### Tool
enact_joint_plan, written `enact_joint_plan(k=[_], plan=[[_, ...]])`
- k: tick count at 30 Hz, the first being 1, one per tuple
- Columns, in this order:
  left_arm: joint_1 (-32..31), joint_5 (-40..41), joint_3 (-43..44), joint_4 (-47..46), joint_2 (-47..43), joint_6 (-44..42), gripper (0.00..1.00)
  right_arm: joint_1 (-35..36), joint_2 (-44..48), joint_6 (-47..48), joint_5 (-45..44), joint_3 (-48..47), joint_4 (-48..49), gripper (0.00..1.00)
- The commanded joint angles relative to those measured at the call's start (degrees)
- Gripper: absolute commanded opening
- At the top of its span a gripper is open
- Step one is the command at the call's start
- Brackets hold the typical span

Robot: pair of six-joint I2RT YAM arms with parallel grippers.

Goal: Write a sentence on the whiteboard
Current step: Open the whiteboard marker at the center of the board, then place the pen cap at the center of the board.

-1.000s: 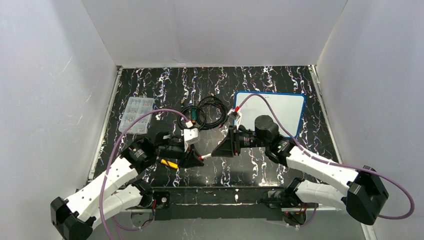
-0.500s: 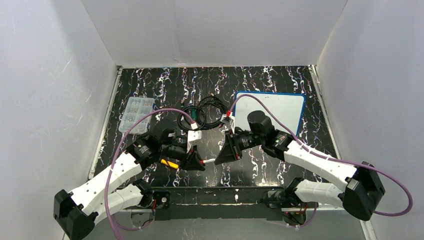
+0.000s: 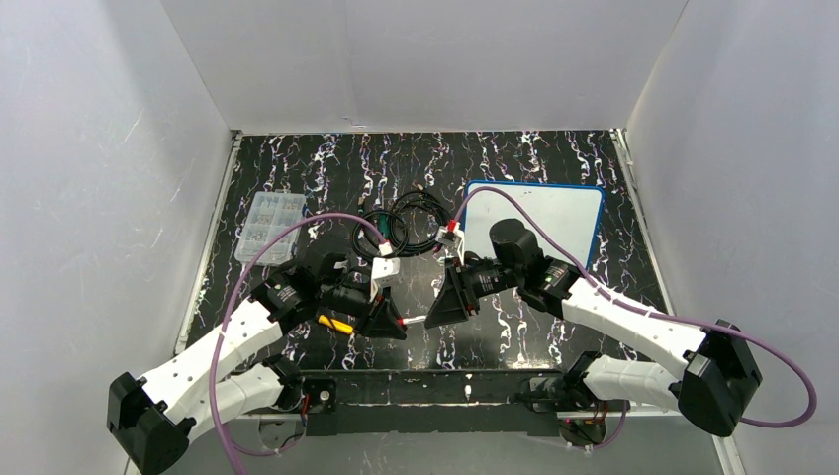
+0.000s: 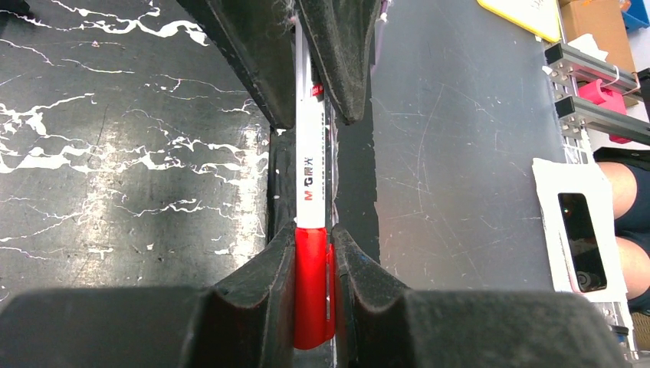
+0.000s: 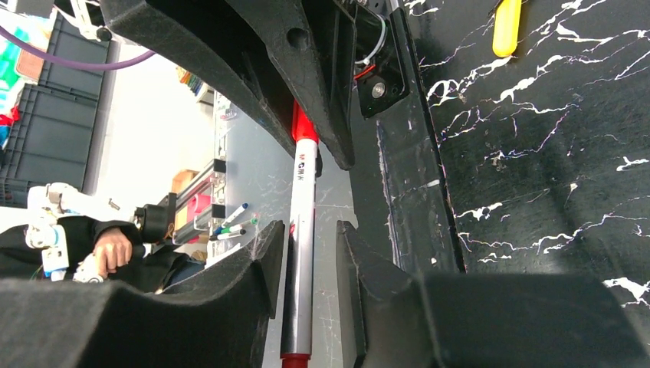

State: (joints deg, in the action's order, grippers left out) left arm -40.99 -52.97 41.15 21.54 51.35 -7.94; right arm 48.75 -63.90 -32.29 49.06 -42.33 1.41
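1. Whiteboard [image 3: 564, 213], top view: placed at far right, back from the marker [image 3: 414, 320] near the front edge.
2. Left wrist: left gripper [image 4: 313, 234] is clamped on the marker's red cap.
3. Right wrist: right gripper [image 5: 309, 230] is parted around the barrel, a gap being seen.

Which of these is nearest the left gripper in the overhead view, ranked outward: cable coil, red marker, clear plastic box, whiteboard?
1. Red marker, clamped in the left gripper itself.
2. Cable coil, behind it at mid-table.
3. Clear plastic box, back left, and whiteboard, back right: too close to call.
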Motion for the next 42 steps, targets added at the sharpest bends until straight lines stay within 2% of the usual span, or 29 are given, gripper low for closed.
enact_joint_plan(k=[1,3,5,7,9,10,15,19,23,26,28,31,34,38,42], plan=[[0.3,-3.1,2.3,1.4,0.0,-0.6,0.00,0.0,0.9,0.4,0.5,-1.2,2.4,0.40],[0.3,-3.4,2.3,1.5,0.3,-0.5,0.00,0.0,1.4,0.1,0.1,-1.1,3.0,0.39],[0.4,-3.5,2.5,1.8,0.6,-0.5,0.00,0.0,1.6,-0.6,0.2,-0.9,4.2,0.33],[0.4,-3.4,2.5,1.9,0.7,-0.5,0.00,0.0,1.7,-0.7,0.6,-0.7,4.5,0.21],[0.3,-2.6,2.7,2.3,0.6,-0.7,0.00,0.0,1.8,-0.8,1.0,-0.7,4.3,0.04],[0.3,-1.0,2.8,2.7,0.4,-0.9,0.00,0.0,2.1,-0.8,1.2,-0.5,4.3,0.01],[0.5,8.5,2.4,2.9,-4.4,-1.5,0.00,-0.6,5.3,1.4,1.4,0.1,2.1,0.01],[1.0,12.4,1.5,2.9,-6.9,-1.6,0.00,-5.3,9.6,3.2,4.5,0.5,-0.6,0.01],[1.5,15.3,2.3,5.2,-6.7,-2.8,0.00,-11.4,11.2,11.0,8.6,-2.6,-13.6,0.01],[2.6,17.9,2.4,5.9,-7.3,-3.1,0.00,-12.9,11.2,17.9,7.5,-6.6,-24.5,0.01],[3.4,19.8,2.4,5.8,-8.0,-2.9,0.00,-12.9,11.2,21.6,3.4,-9.4,-31.6,0.01],[4.2,23.4,2.3,4.8,-8.1,-1.3,0.00,-12.9,11.8,22.3,-7.5,-11.4,-34.1,0.01],[4.3,26.4,2.7,1.8,-6.0,4.8,0.00,-12.9,13.2,19.2,-21.0,-10.7,-32.0,0.01],[4.3,31.9,0.5,-5.5,-3.5,19.2,0.00,-12.9,16.9,16.0,-36.2,-6.6,-26.0,0.01],[4.3,43.8,-6.3,-13.1,-3.9,30.0,0.00,-12.9,21.0,15.0,-47.0,-1.8,-18.2,0.01]])
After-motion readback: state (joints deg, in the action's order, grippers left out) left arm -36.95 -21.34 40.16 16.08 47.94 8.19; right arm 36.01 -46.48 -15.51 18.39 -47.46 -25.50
